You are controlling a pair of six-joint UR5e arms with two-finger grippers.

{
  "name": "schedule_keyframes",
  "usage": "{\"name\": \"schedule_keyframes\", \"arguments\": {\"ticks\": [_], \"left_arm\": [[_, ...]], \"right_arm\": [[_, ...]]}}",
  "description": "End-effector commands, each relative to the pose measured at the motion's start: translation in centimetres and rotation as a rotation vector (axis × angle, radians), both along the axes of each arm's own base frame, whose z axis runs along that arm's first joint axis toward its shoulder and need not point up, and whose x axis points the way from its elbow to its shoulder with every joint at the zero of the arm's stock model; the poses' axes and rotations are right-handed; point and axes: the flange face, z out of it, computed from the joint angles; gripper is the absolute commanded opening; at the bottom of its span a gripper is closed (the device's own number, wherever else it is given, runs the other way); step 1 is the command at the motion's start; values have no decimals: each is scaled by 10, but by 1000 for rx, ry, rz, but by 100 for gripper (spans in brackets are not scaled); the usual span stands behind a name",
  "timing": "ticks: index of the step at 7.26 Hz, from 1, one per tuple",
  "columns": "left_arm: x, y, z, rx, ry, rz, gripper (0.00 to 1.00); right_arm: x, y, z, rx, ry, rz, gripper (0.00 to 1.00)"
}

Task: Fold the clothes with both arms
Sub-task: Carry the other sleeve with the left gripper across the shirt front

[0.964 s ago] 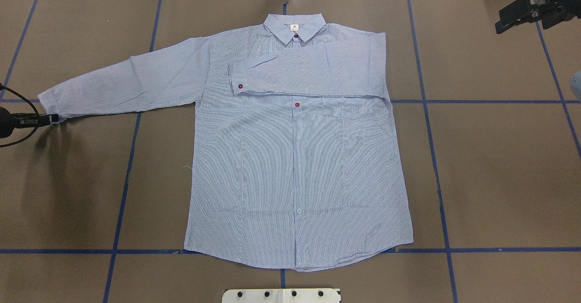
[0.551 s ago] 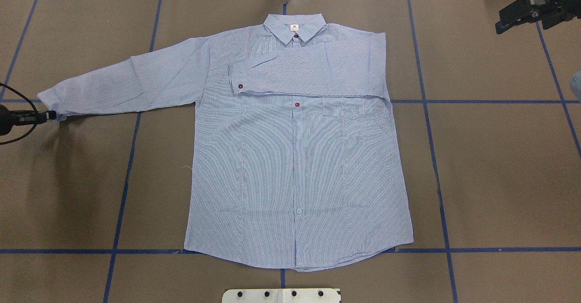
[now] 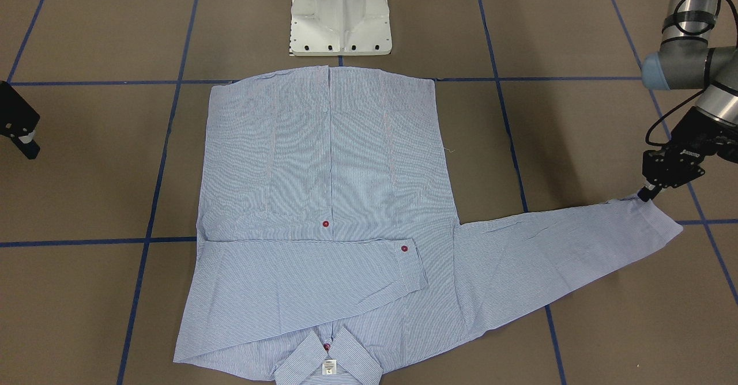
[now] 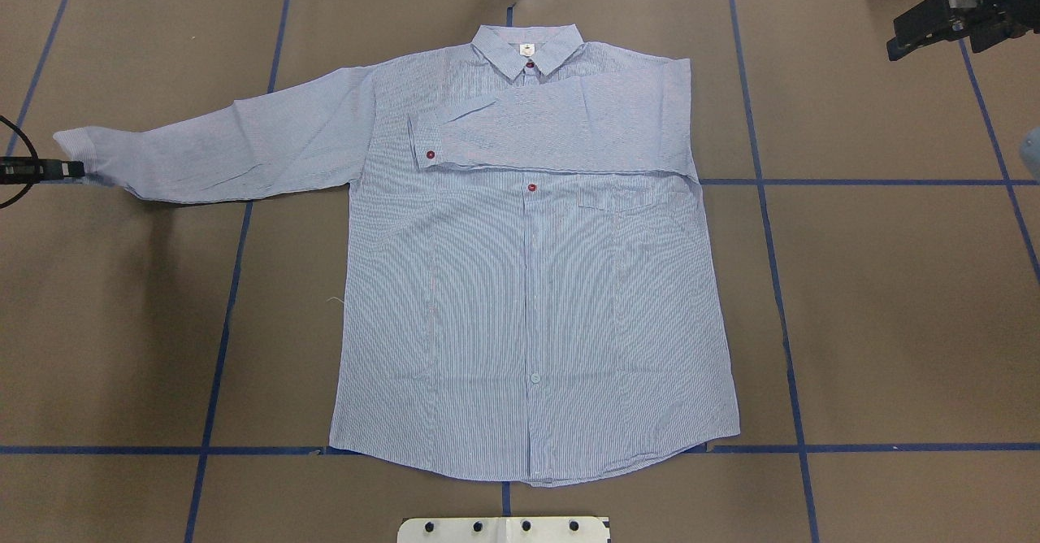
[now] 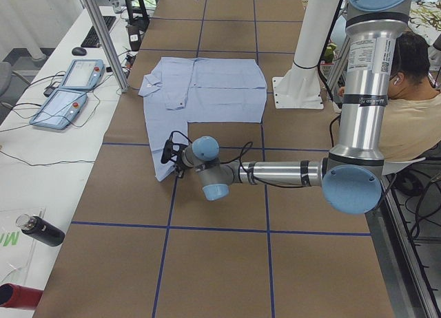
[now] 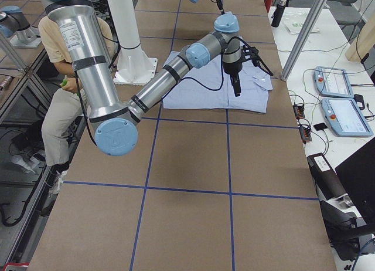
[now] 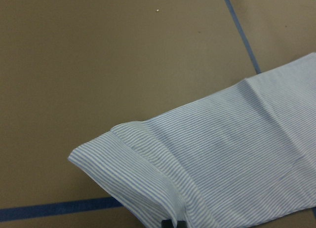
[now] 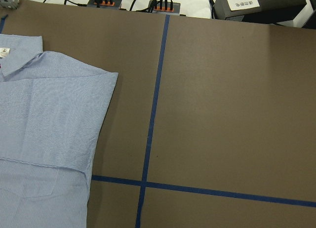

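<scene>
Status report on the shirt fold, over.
Left gripper shut on outstretched sleeve cuff. Right gripper off shirt, jaws open. Other sleeve folded across chest. Nothing blocking.

Ahead of the left pincer (image 4: 79, 171), the shirt (image 4: 528, 299) lies flat and low; bare bench (image 4: 122, 323) spreads to both sides. Under the right pincer (image 4: 896, 45), bare bench.

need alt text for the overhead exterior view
A blue-striped shirt lies flat, front up, on a brown table, one sleeve folded across its chest. The left gripper pinches the other sleeve's cuff at far left; the right gripper hangs clear.
</scene>
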Motion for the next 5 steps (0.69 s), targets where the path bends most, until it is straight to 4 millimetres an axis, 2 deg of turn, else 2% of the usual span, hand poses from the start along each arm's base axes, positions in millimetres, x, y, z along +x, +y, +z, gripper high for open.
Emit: {"name": "schedule_keyframes", "arguments": {"ticks": [1, 2, 3, 4, 5], "left_arm": [[32, -49, -131, -53, -58, -36, 0], [106, -62, -186, -78, -119, -15, 0], [181, -61, -254, -114, -149, 1, 0], [251, -51, -322, -194, -108, 25, 0], [311, -53, -373, -208, -86, 37, 0]], "right_arm": [[-1, 0, 0, -5, -2, 3, 100], [0, 0, 1, -7, -1, 5, 100], [-1, 1, 3, -10, -1, 4, 100], [-1, 1, 3, -15, -2, 9, 100], [-1, 0, 3, -17, -2, 10, 100]]}}
